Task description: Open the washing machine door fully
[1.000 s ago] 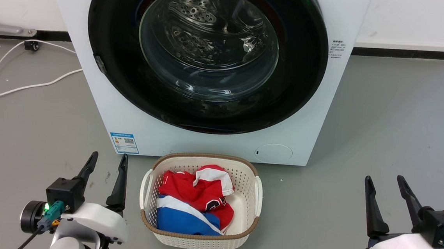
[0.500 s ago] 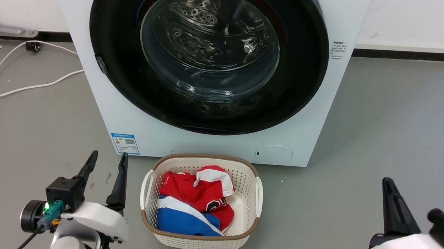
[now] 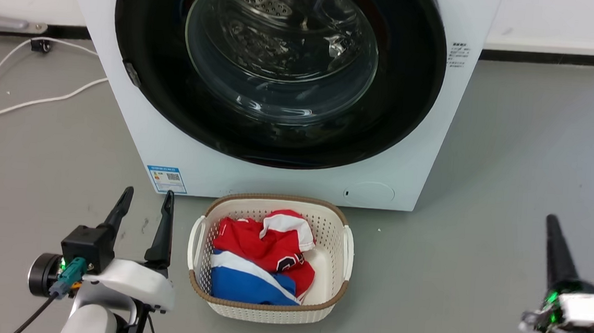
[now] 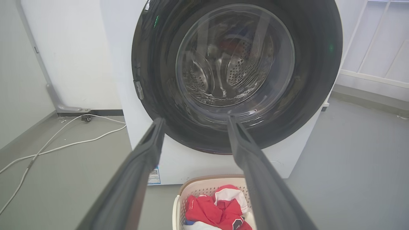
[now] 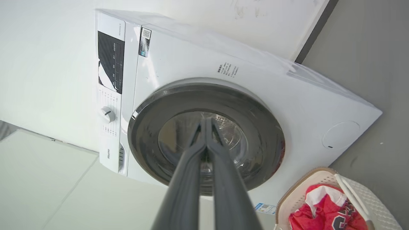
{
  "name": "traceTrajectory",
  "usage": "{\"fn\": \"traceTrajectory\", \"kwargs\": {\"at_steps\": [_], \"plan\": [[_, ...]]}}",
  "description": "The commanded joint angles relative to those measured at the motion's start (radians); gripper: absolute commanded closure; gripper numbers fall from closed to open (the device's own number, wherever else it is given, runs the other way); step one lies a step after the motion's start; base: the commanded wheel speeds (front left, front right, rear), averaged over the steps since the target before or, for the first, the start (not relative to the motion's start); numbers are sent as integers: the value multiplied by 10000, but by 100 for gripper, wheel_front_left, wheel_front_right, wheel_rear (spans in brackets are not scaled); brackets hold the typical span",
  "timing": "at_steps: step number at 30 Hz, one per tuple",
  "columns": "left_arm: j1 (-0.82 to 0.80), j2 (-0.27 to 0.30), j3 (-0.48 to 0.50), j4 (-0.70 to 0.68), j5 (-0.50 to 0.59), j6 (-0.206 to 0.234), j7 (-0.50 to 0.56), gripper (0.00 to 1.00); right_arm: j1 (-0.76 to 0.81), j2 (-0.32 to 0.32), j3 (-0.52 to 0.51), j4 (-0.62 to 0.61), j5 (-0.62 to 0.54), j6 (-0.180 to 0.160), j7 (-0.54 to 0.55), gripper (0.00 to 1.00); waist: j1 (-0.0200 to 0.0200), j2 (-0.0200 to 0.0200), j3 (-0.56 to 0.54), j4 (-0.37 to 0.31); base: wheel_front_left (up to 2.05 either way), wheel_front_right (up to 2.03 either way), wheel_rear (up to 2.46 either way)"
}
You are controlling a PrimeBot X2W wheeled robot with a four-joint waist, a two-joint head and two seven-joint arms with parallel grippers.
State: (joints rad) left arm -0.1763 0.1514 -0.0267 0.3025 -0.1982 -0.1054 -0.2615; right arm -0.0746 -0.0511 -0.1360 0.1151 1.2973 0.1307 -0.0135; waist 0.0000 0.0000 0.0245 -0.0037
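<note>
The washing machine door [image 3: 279, 55], a glossy black ring around a bulging glass bowl, lies flush against the white machine [image 3: 137, 139]; the steel drum shows through the glass. My left gripper [image 3: 149, 192] is open at the lower left, low over the floor and short of the machine. Its wrist view has the door [image 4: 236, 64] straight ahead between the spread fingers [image 4: 195, 118]. My right gripper [image 3: 551, 220] at the lower right is shut on nothing and turned edge-on. In its tilted wrist view the closed fingers [image 5: 204, 120] point at the door [image 5: 255, 127] from a distance.
A white basket [image 3: 266, 310] with red, white and blue clothes [image 3: 262, 258] stands on the grey floor just before the machine, between my arms. White cables [image 3: 35, 100] trail over the floor at the left. A small round flap [image 3: 369, 192] sits low on the front panel.
My right gripper has shut and rolled onto its edge, shifting to the right. The head camera has tilted slightly. The left arm and the door have stayed put.
</note>
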Motion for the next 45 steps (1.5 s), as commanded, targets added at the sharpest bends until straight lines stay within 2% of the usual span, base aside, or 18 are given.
{"fn": "traceTrajectory", "kwargs": {"at_steps": [1, 3, 4, 6, 9, 13, 18, 22, 26, 34, 45], "plan": [[-147, 9, 27, -97, -4, -15, -51, 0, -356, 15, -228, 101, 553, 1, 166, 100, 0, 0, 206, 22, 0, 0, 0], [-201, 21, 45, -175, 10, -16, -51, 0, -550, 15, -379, 198, 891, 2, 363, 100, 0, 0, 309, 27, 0, 0, 0], [-292, 24, 82, -319, 23, -19, -51, 0, -999, -7, -715, 454, 1519, 1, 697, 100, 0, 0, 562, 40, 0, 0, 0], [-420, 29, 95, -476, 36, -35, -51, 0, -1554, -150, -1028, 806, 2075, 2, 1050, 100, 0, 0, 856, 65, 0, 0, 0], [-552, 26, 96, -632, 48, -50, -49, 0, -2157, -384, -1216, 1249, 2446, 2, 1389, 100, 0, 0, 1164, 92, 0, 0, 0], [-807, 20, 50, -886, 37, -80, -49, 0, -3510, -1111, -1361, 2489, 2958, 1, 2149, 100, 0, 0, 1702, 208, 0, 0, 0], [-1148, -13, -48, -1217, 2, -155, -51, 0, -5480, -2183, -1116, 4390, 3201, 2, 3009, 100, 0, 0, 2370, 420, 0, 0, 0], [-1410, -38, -101, -1515, -62, -181, -49, 0, -7198, -2881, -502, 5725, 2880, 2, 3682, 100, 0, 0, 2963, 575, 0, 0, 0], [-1623, -13, -117, -1782, -99, -217, -40, 0, -9007, -3267, 145, 6925, 2492, 2, 4392, 100, 0, 0, 3504, 719, 0, 0, 0], [-2040, -81, -162, -2037, -127, -235, -40, 0, -11818, -3262, 963, 8596, 1698, 2, 5033, 100, 0, 0, 4229, 1032, 0, 0, 0], [-2267, -141, -320, -2091, -177, -255, -40, 0, -13703, -2850, 1575, 9788, 845, 2, 5197, 100, 0, 0, 4744, 1368, 0, 0, 0]]}}
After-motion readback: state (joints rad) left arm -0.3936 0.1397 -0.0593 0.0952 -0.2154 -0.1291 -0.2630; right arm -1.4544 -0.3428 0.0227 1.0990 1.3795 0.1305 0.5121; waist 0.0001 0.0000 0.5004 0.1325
